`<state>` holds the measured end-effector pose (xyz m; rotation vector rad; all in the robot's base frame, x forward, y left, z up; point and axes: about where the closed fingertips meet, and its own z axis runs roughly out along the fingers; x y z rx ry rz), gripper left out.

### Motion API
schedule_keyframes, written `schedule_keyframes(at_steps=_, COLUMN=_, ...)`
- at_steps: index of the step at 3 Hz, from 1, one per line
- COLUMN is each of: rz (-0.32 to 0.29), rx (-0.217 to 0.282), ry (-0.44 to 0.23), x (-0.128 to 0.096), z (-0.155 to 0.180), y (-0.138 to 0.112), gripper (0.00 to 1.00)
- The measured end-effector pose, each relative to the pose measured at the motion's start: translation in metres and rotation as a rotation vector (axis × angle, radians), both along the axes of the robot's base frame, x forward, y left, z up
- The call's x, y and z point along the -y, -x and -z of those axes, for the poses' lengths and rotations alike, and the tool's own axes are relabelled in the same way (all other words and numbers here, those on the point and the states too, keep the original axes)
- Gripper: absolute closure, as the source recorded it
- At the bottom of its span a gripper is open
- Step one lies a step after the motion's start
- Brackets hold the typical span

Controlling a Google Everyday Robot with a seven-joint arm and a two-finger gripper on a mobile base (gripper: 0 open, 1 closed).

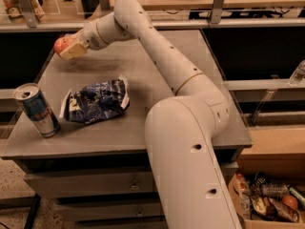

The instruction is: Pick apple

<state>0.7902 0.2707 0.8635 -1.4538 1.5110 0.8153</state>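
Observation:
The apple (59, 44) is small, round and red, at the far left of the grey table (157, 66). My gripper (68, 48) reaches across the table from the right and is shut on the apple, with its tan fingers (74, 51) wrapped over the near side. The apple sits a little above the tabletop, near the table's back left corner. Part of the apple is hidden behind the fingers.
A blue and silver drink can (37, 109) stands at the front left. A crumpled blue chip bag (95, 101) lies beside it. My white arm (186, 128) crosses the table's middle. A box of packaged snacks (269, 202) sits on the floor at lower right.

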Motion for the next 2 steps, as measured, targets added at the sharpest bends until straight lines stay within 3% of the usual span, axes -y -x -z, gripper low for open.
schedule_keyframes(at_steps=2, rz=-0.037, rx=0.109, ry=-0.092, x=0.034, z=-0.063, y=0.019, gripper=1.00)
